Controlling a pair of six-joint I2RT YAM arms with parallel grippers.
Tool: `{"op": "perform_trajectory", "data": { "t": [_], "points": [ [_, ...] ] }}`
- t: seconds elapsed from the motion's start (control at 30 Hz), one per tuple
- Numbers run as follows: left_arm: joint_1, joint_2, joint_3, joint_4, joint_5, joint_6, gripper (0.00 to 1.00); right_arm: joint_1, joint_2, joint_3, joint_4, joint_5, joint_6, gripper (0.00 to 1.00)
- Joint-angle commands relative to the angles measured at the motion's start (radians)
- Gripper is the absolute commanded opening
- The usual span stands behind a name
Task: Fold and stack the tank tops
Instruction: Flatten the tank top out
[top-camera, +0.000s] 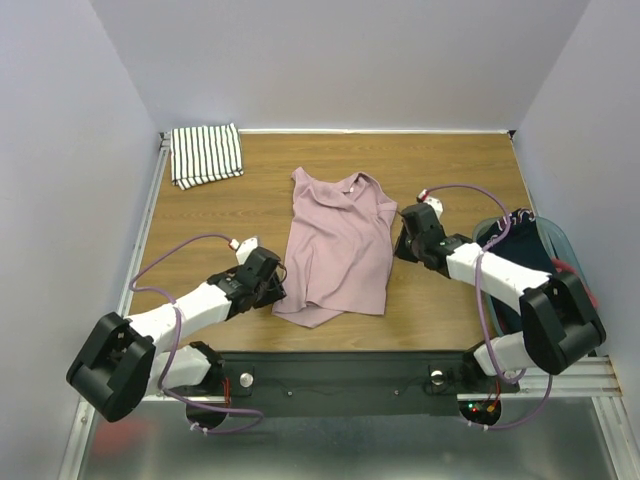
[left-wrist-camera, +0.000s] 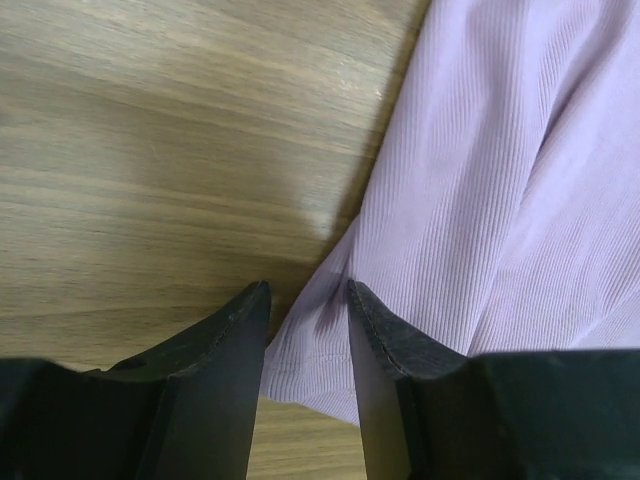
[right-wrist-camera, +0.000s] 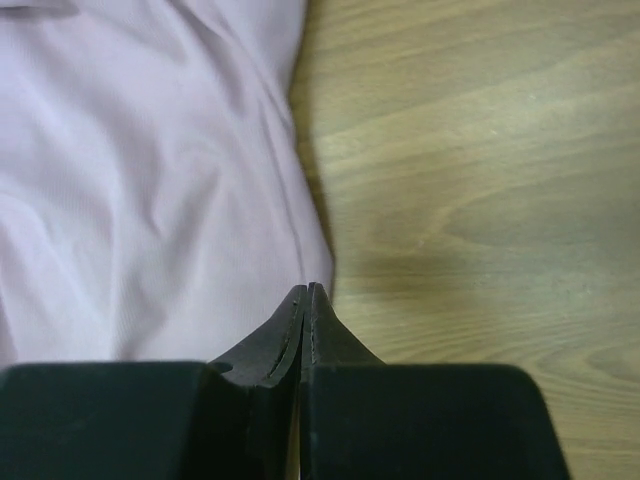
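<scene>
The dusty pink tank top (top-camera: 340, 250) lies spread on the wooden table, neckline at the far end, its near left hem corner slightly folded. The striped tank top (top-camera: 206, 154) lies folded at the far left corner. My left gripper (top-camera: 278, 285) is open at the pink top's near left edge. In the left wrist view its jaws (left-wrist-camera: 308, 290) straddle the hem edge of the pink cloth (left-wrist-camera: 500, 200). My right gripper (top-camera: 403, 240) is shut at the top's right edge. In the right wrist view its tips (right-wrist-camera: 306, 288) rest at the side seam of the pink cloth (right-wrist-camera: 150, 180), and no cloth shows between them.
A blue-grey basket (top-camera: 565, 240) stands at the right edge of the table, holding a dark navy garment (top-camera: 520, 250) and a red one (top-camera: 578, 275). White walls close in the table on three sides.
</scene>
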Motion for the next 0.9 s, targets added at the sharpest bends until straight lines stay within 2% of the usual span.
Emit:
{"op": "perform_trajectory", "data": {
  "t": [0.0, 0.2, 0.47, 0.87],
  "points": [
    [-0.023, 0.006, 0.018, -0.052, 0.039, 0.036, 0.48, 0.003, 0.014, 0.055, 0.037, -0.02, -0.041, 0.0],
    [-0.053, 0.001, 0.036, -0.131, 0.028, -0.005, 0.46, 0.003, -0.012, 0.026, 0.035, -0.062, -0.04, 0.0],
    [-0.056, 0.095, 0.131, -0.282, -0.018, -0.034, 0.44, 0.003, -0.097, -0.043, 0.035, -0.158, -0.021, 0.0],
    [-0.058, 0.047, 0.122, -0.365, 0.015, -0.102, 0.45, 0.003, -0.149, -0.104, 0.035, -0.175, -0.02, 0.0]
  ]
}}
